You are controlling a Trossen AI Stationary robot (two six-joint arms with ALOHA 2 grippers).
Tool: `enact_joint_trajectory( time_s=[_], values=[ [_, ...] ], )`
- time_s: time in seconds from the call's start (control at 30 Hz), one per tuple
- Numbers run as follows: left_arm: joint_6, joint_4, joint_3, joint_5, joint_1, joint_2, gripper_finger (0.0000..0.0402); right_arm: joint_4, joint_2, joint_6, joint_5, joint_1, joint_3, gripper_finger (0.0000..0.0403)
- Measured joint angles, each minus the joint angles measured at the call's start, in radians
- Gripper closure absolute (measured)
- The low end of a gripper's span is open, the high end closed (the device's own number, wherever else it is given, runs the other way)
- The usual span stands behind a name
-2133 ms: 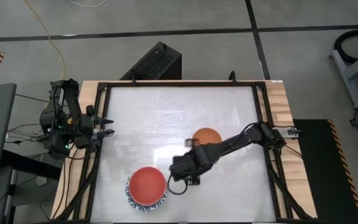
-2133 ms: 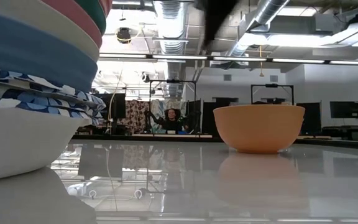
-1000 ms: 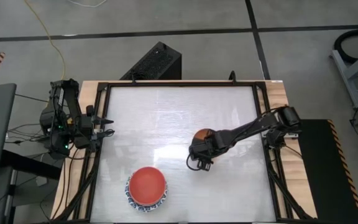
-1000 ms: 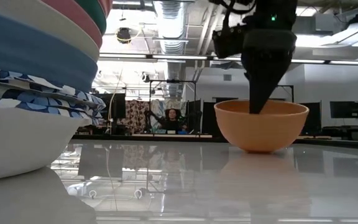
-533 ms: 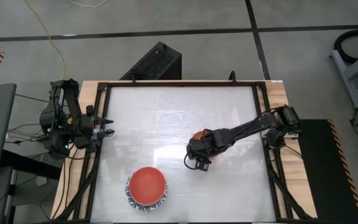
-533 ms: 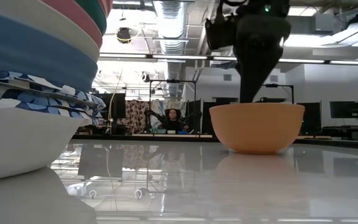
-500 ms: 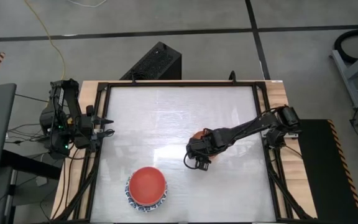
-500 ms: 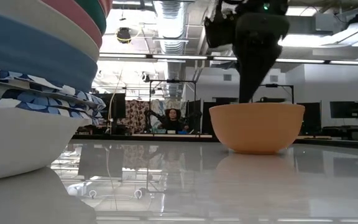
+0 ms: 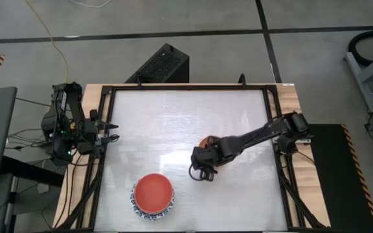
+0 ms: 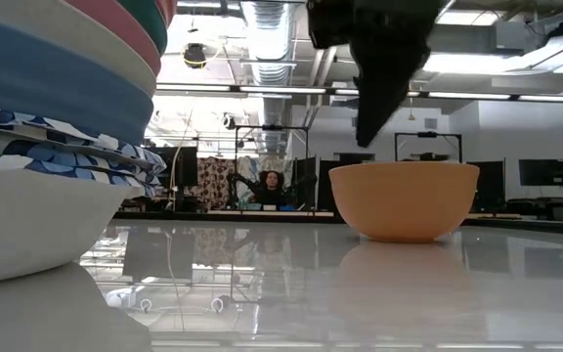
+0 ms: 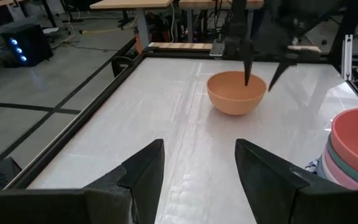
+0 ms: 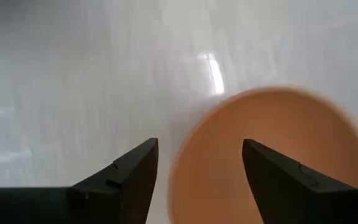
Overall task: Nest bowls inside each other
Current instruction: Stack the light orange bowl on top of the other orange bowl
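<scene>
An orange bowl (image 10: 405,200) stands upright on its base in the middle of the white table; it also shows in the left wrist view (image 11: 236,93), and my right arm mostly covers it in the high view (image 9: 206,140). My right gripper (image 10: 368,132) hangs open just above the bowl's rim, fingers pointing down, and touches nothing; its own view shows the rim (image 12: 185,155) between its fingers. A stack of nested bowls (image 9: 153,194) with a red one on top rests near the front edge. My left gripper (image 11: 197,162) waits open at the table's left edge.
A black frame (image 9: 102,162) runs round the white table top. Bare table lies between the orange bowl and the stack (image 10: 47,127). In the low view a person (image 10: 269,186) shows far back in the room, away from the table.
My right gripper had one finger down inside the orange bowl a second ago. It has risen clear of the rim, drifted a little toward the stack, and is now open. The bowl stands on the table as before.
</scene>
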Motion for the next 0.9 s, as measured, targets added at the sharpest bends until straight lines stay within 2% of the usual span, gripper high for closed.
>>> enact_joint_trajectory(
  time_s=[0.27, 0.37, 0.5, 0.67, 0.7, 0.9],
  values=[
    [-0.001, 0.000, 0.000, 0.002, 0.000, 0.000, 0.0214, -0.039, 0.124, 0.001, -0.001, -0.008, -0.001, 0.0148],
    [-0.002, 0.000, 0.000, 0.004, 0.000, 0.000, 0.0214, -0.037, 0.143, 0.003, -0.003, -0.019, -0.001, 0.0160],
    [-0.003, 0.000, 0.000, 0.004, 0.000, 0.000, 0.0214, -0.040, 0.137, 0.048, -0.007, -0.030, -0.001, 0.0225],
    [-0.003, 0.000, 0.000, 0.004, 0.000, 0.000, 0.0214, -0.059, 0.122, 0.070, -0.010, -0.040, -0.001, 0.0370],
    [-0.003, 0.000, 0.000, 0.004, 0.000, 0.000, 0.0214, -0.054, 0.122, 0.047, -0.011, -0.041, -0.001, 0.0384],
    [-0.003, 0.000, 0.000, 0.004, 0.000, 0.000, 0.0214, -0.057, 0.121, -0.030, -0.004, -0.040, 0.038, 0.0394]
  ],
)
